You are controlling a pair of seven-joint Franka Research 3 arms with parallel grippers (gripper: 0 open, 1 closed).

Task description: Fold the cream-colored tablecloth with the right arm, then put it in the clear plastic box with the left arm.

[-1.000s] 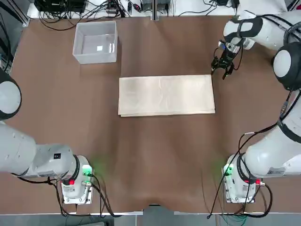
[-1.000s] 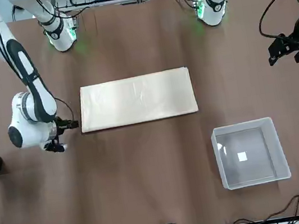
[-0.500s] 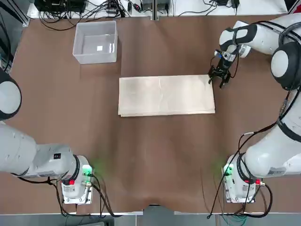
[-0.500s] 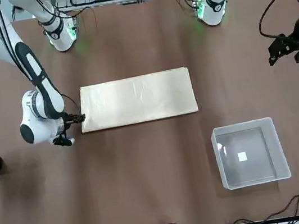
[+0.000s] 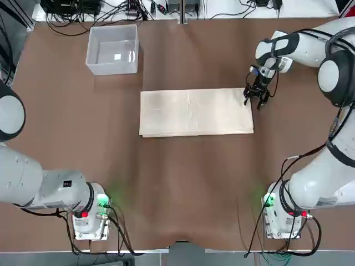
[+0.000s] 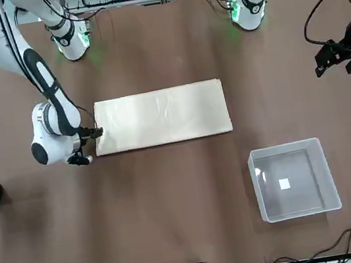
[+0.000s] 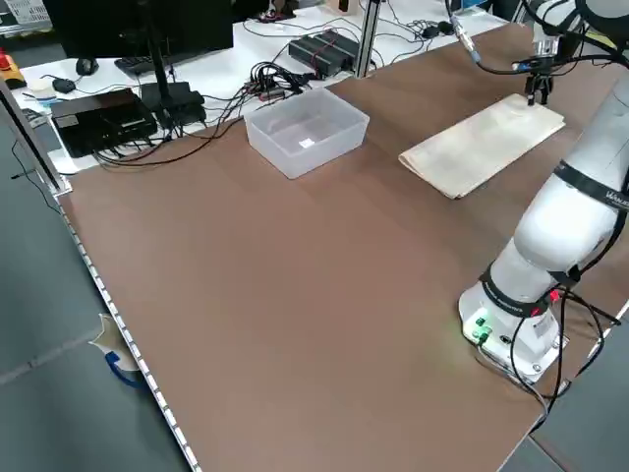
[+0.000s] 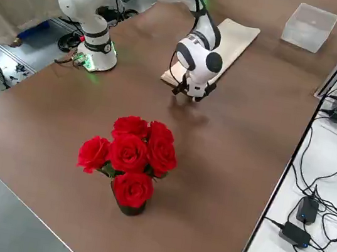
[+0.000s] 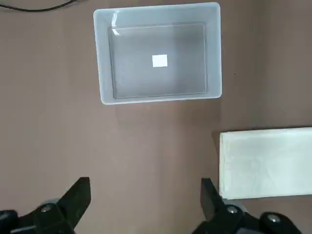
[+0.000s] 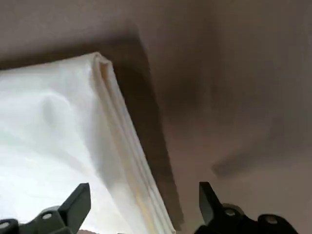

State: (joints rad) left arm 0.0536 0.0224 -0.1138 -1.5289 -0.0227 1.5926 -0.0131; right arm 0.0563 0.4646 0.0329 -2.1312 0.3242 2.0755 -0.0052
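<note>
A: Right gripper [image 5: 256, 97]?
B: Low at the far right corner of the cream tablecloth [image 5: 196, 112], fingers spread apart, straddling the cloth's short edge (nothing pinched).
A: Cloth?
B: Flat, mid-table, a long folded rectangle.
A: Box?
B: Clear plastic box [image 5: 112, 49] at the far left, well apart from the cloth.
A: Left gripper [image 9: 146, 207]?
B: Hanging high, fingers wide, holding nothing.

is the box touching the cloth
Apart. The top view shows a strip of bare brown table between the box and the cloth; the left wrist view shows the same gap.
</note>
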